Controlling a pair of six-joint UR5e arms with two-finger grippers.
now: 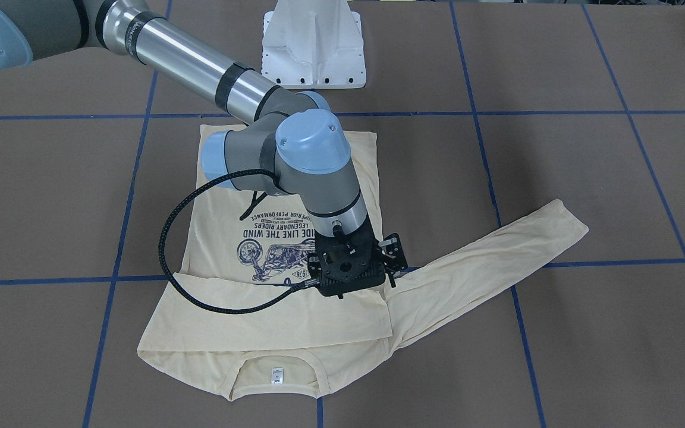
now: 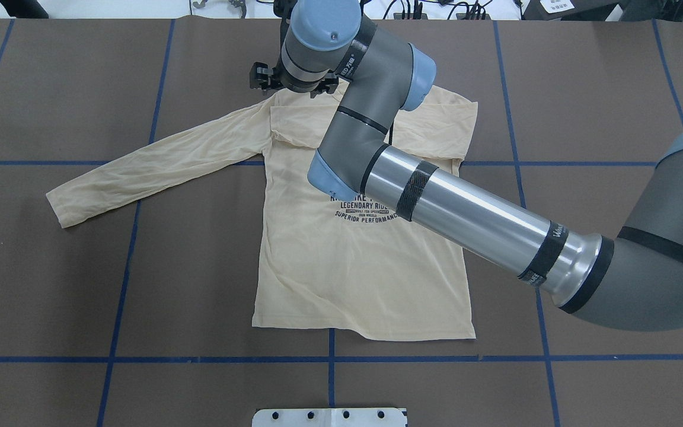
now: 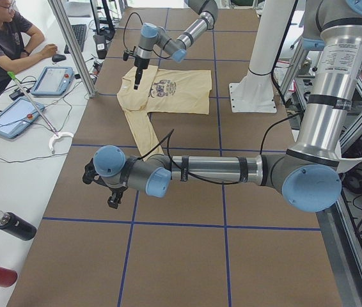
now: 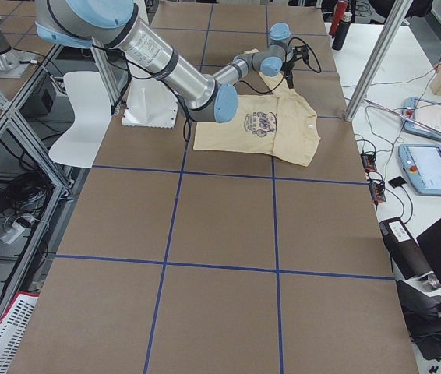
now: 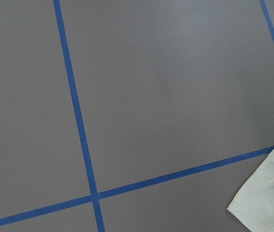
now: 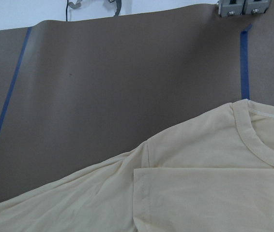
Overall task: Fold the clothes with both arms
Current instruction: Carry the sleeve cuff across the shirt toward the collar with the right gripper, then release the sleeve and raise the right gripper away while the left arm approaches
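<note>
The cream-yellow long-sleeved T-shirt (image 1: 223, 226) lies flat, graphic side up, its collar and neck tag (image 1: 276, 375) on the far side from the robot. One sleeve (image 1: 271, 309) is folded across the chest. The other sleeve (image 2: 158, 160) stretches out toward the robot's left. My right gripper (image 1: 393, 264) hovers over the shoulder at that sleeve's root. It looks open and empty. It also shows in the overhead view (image 2: 261, 78). My left gripper (image 3: 98, 188) shows only in the exterior left view, high over bare table near the sleeve cuff (image 5: 267, 198). It is open.
The white pedestal base (image 1: 314, 44) stands at the robot's edge of the brown table, which carries a blue tape grid (image 2: 329, 359). At the table's side an operator (image 3: 2, 38) sits by tablets (image 3: 53, 80) and bottles (image 3: 15, 225).
</note>
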